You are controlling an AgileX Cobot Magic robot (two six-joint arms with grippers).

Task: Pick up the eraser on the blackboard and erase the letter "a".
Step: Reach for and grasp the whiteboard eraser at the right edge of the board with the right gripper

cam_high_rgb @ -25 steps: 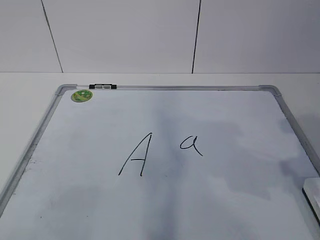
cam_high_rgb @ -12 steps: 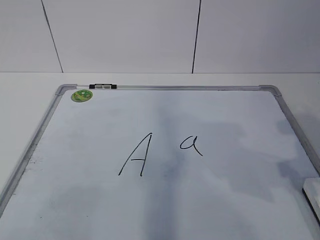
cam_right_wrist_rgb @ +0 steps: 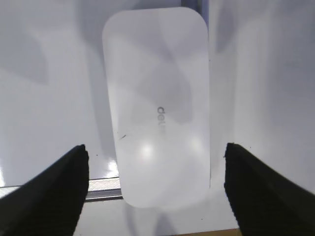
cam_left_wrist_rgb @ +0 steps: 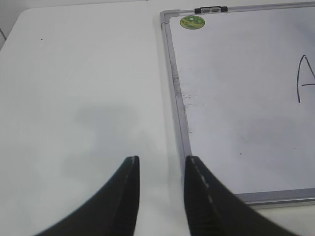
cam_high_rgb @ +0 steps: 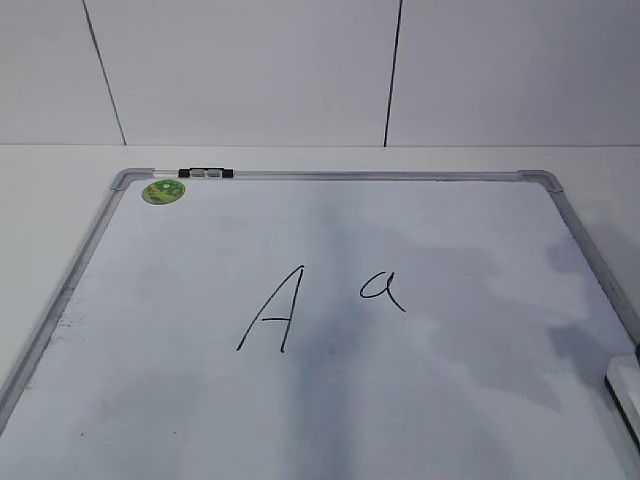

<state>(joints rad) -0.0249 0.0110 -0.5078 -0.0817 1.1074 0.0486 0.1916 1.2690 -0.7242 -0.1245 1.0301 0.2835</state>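
Blackboard [cam_high_rgb: 110, 230] unchanged; eraser [cam_high_rgb: 627, 388] now further out of frame.

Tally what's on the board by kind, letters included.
Eraser: 1
Green magnet: 1
Clip on the top frame: 1
Handwritten letters: 2, the capital "A" and the letter "a"
Total: 5

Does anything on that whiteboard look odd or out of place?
Mostly tidy. The eraser sits at the blackboard's edge, lying across the silver frame instead of flat on the surface. The board is faintly smudged grey, with dark specks along its left rim.
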